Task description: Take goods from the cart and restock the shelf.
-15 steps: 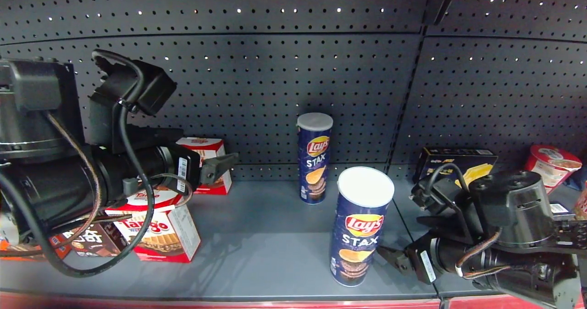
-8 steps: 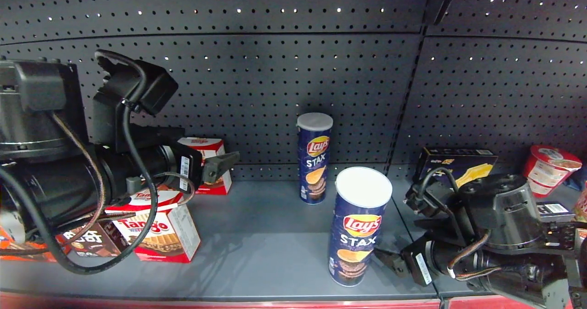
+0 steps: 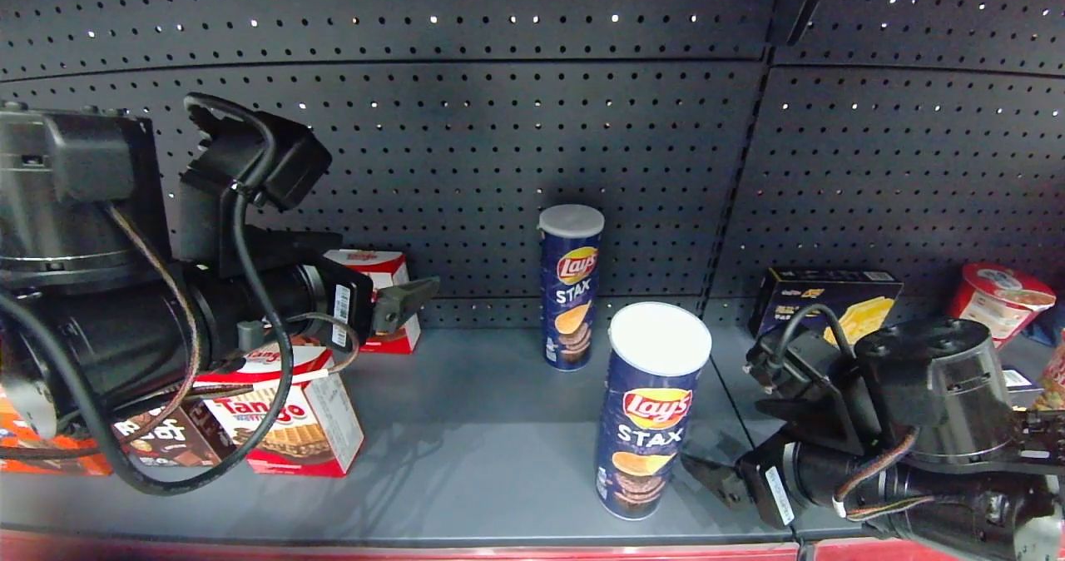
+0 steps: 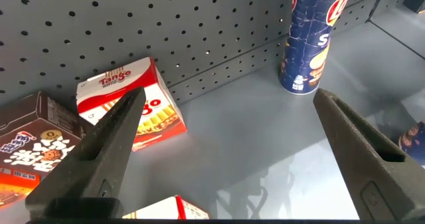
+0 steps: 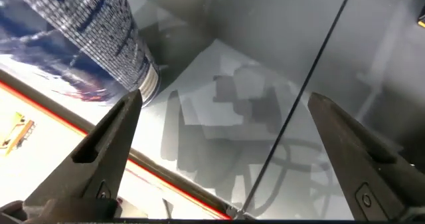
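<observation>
Grey metal shelf (image 3: 482,436): tall navy cylindrical chip can, white lid (image 3: 653,415), upright just left of right gripper (image 5: 224,98); jaws spread wide, empty.

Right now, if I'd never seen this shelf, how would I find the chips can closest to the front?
Look at the grey shelf under the dark pegboard wall. Near its front edge, beside the right gripper, stands a blue chips can. Its twin stands farther back by the wall.
</observation>
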{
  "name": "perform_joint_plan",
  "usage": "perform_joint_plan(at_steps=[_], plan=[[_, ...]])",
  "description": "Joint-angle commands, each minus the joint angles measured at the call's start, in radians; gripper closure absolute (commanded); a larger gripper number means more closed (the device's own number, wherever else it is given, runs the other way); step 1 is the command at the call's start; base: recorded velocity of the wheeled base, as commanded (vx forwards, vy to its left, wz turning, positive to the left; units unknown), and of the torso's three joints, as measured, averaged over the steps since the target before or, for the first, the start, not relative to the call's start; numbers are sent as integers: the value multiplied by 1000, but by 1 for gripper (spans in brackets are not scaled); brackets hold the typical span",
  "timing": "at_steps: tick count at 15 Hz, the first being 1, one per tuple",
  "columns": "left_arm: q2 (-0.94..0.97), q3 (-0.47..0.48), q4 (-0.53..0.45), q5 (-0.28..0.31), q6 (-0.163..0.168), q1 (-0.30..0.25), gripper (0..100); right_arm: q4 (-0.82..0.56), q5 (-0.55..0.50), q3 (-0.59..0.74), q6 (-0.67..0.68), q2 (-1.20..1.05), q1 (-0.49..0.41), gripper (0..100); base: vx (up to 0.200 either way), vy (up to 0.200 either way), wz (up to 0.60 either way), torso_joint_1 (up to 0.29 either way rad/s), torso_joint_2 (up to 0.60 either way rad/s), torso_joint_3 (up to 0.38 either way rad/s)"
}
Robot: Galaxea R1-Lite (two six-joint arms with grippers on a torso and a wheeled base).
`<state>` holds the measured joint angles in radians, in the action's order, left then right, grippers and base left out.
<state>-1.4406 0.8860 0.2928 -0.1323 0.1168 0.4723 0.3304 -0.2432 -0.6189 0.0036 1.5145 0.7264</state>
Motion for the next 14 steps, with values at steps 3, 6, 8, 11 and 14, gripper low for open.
perform_joint_plan(at_steps=[3, 6, 8, 11, 14], plan=[[-24, 18, 28, 0, 0, 0, 0, 1, -1, -27, -1, 35, 7, 0, 0, 0, 0, 0, 0, 0], [-29, 14, 34, 8, 26, -1, 0, 1, 2, -41, 1, 56, 5, 0, 0, 0, 0, 0, 0, 0], [-32, 19, 36, 10, 26, -1, 0, 2, 1, -65, 1, 85, 5, 0, 0, 0, 0, 0, 0, 0], [-30, 16, 36, 10, 26, -3, 0, 1, 1, -88, -1, 105, 5, 0, 0, 0, 0, 0, 0, 0], [-29, 14, 36, 10, 26, -3, 0, 12, 2, -113, -1, 138, 5, 0, 0, 0, 0, 0, 0, 0]])
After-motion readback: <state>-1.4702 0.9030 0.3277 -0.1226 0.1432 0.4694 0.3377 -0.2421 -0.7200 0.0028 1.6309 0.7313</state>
